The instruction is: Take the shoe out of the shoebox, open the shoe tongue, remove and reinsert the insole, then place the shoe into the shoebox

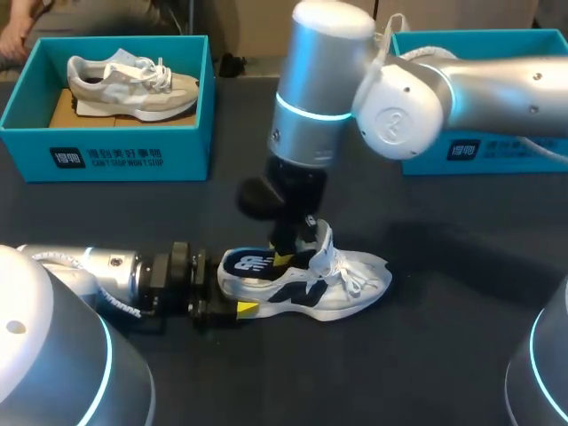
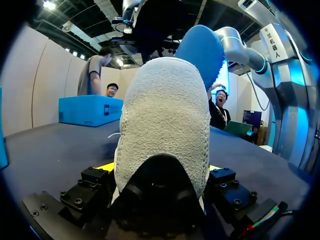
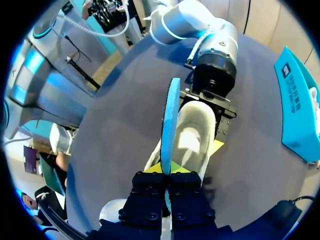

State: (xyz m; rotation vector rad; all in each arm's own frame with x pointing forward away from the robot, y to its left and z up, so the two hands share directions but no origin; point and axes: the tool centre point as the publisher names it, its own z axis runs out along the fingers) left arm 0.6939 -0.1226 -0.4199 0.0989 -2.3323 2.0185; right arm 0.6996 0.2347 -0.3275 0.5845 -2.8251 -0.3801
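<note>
A white shoe with black accents (image 1: 342, 284) stands on its sole in the middle of the dark table, toe to the right. My left gripper (image 1: 238, 289) comes in low from the left and is shut on the shoe's heel (image 2: 165, 120), one yellow fingertip (image 2: 106, 167) on each side. From above, my right gripper (image 1: 286, 257) is shut on the insole (image 1: 251, 264), which sticks partly out of the shoe's mouth. In the right wrist view the blue insole (image 3: 170, 115) stands edge-on ahead of the shut gripper (image 3: 166, 170), over the shoe (image 3: 192, 137). The insole (image 2: 202, 50) rises behind the heel.
A teal shoebox (image 1: 115, 151) at the back left holds a second, grey-white shoe (image 1: 133, 84). Another teal box (image 1: 497, 151) stands at the back right, under my right arm. Bare dark table lies in front of the shoe and to its right.
</note>
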